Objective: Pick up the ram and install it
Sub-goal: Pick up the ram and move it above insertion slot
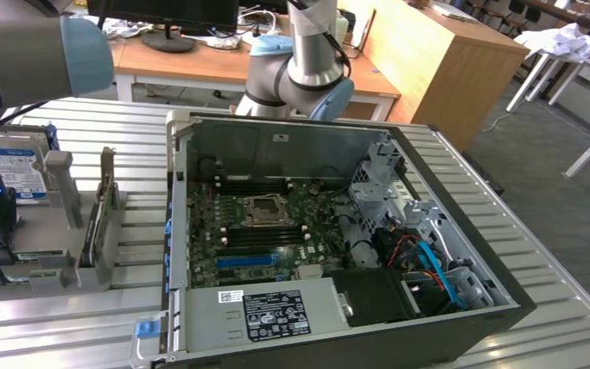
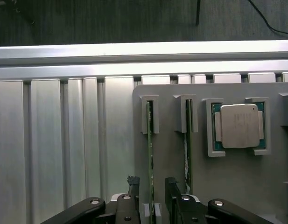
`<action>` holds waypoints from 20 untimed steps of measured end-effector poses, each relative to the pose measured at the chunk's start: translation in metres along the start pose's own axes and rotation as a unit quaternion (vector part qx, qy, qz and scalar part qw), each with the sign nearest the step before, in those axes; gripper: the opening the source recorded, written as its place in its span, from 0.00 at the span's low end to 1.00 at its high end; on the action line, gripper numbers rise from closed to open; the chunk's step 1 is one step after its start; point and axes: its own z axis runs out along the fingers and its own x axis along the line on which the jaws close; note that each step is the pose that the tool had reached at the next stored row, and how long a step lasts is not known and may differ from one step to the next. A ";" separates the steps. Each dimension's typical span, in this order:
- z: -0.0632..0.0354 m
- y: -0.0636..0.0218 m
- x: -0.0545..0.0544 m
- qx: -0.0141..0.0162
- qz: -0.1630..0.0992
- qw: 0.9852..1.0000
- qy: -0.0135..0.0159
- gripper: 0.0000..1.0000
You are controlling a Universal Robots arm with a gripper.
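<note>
The ram is a thin green stick standing on edge in a slot of the grey holder. My gripper is open and hangs over the near end of that stick. One black finger is on one side of it and the other on the opposite side, with a gap to the board on each. A second green stick stands in the neighbouring slot. In the exterior view the holder sits at the exterior view's left, with a stick on edge. The motherboard's black slots lie inside the open PC case.
A CPU rests in a pocket of the holder beside the sticks. A hard drive with a blue label stands at the exterior view's left. The arm's large joint looms at the top left. The case holds a blue slot strip, cables and a power supply.
</note>
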 end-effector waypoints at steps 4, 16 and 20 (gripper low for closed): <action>-0.0002 -0.0048 0.000 0.000 -0.001 1.000 0.000 0.36; 0.0023 -0.0118 -0.001 0.000 -0.004 1.000 0.000 0.36; 0.0045 -0.0120 -0.001 0.000 -0.004 1.000 0.000 0.36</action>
